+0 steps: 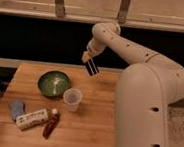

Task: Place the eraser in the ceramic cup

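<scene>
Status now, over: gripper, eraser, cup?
Gripper shut on eraser, aloft near far edge of table. Ceramic cup upright, beside green bowl. Nothing between them.

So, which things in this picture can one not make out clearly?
Camera view only:
Fingers of the gripper, above the far edge of the table, shut on the eraser: too small to separate.
Print on the white box: too small to read.
Robot's arm: cut off by the bottom edge.

Warm, dim light; the gripper (pixel 89 62) hangs above the table (pixel 99 127) against darkness.
</scene>
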